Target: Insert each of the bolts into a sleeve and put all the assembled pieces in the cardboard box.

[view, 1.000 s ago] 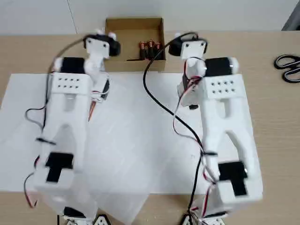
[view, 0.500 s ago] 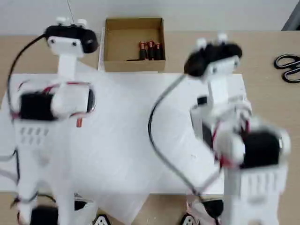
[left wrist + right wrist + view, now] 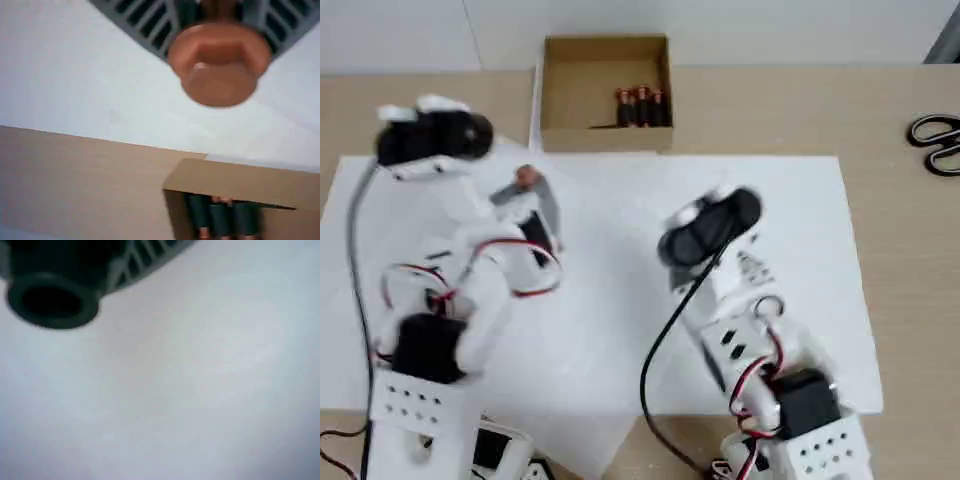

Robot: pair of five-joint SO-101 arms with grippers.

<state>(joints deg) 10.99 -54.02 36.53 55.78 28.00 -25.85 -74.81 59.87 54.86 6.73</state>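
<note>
My left gripper is over the white sheet, a little in front of the cardboard box, shut on an orange bolt. In the left wrist view the bolt's round head juts from the grey jaws, and beyond it the box holds three assembled pieces. Those pieces lie side by side at the box's right. In the right wrist view a black sleeve sits in my right gripper, open end toward the camera, above bare white sheet. The right arm is over the sheet's middle right.
A white sheet covers most of the tan table. Black scissors lie at the far right edge. A black cable loops off the right arm over the sheet.
Both arms have drawn back from the box toward the near edge of the table. The left one carries the orange bolt with it.
</note>
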